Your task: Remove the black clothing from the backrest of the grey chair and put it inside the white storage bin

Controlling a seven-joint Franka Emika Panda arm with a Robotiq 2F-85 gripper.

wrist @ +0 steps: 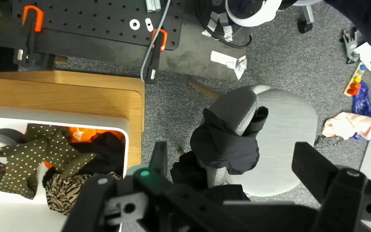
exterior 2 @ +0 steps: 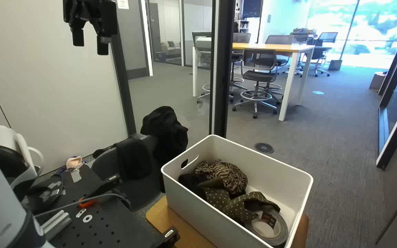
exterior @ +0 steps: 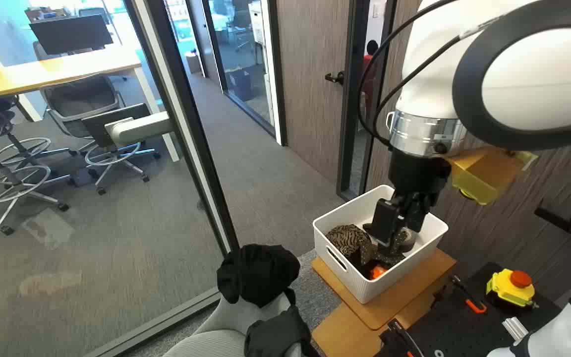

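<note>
Carpet (wrist: 169, 106): grey, on both sides of the glass wall (exterior: 117, 238); I'm working from the feeds only.
Stand (exterior: 436, 272): wooden, bearing the bin; carpet shows between it and the chair.
Bin (exterior 2: 260, 168): white, upright, lidless. Inside I log spotted cloth (wrist: 27, 164), print cloth (exterior 2: 227, 175), tape (exterior 2: 282, 227), something orange (wrist: 82, 133) and a dark piece (wrist: 106, 149); can't tell if that last belongs to this job.
Chair (wrist: 282, 138): grey, its backrest (wrist: 235, 106) partly covered.
Black cloth (wrist: 227, 145): the item wanted; lies across the backrest, over both its sides. A bulkier black bundle (exterior: 260, 272) is at the backrest too; one garment or two, I can't tell.
Gripper (exterior 2: 90, 43): fingers wide apart, nothing held. It hangs above, well apart from the cloth; in the wrist view the fingers frame the draped backrest below.
Bin, done: none of the backrest load, I judge; there looks to be room for it.
Chair, left: everything, by my reading: grip, lift clear, carry across, lower in, let go, then check for a second piece.
</note>
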